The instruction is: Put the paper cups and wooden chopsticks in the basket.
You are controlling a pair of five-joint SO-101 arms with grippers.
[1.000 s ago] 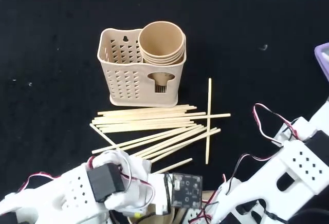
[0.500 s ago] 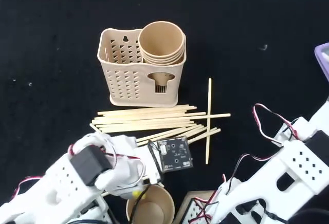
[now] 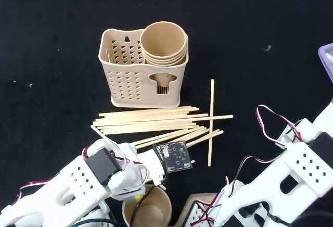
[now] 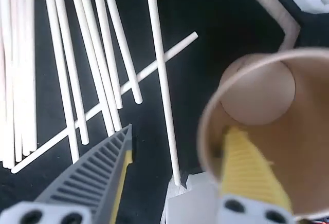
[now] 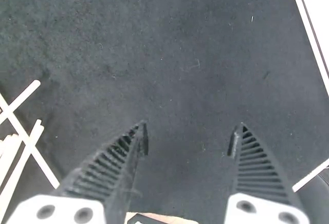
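The left claw (image 4: 180,131) gapes released, one finger inside a loose paper cup (image 3: 148,212) at the bench's (image 3: 270,24) 6 o'clock edge. Wooden chopsticks (image 3: 156,123) lie scattered at 6 o'clock of the basket (image 3: 136,81), whose 3 o'clock half holds stacked cups (image 3: 164,42). The right claw (image 5: 187,131) hangs released above the bench

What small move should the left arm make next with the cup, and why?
Probably close the left gripper on the wall of the cup. One finger is inside the cup and the other outside it. The jaws stand open, so the cup is not yet gripped for lifting to the basket.
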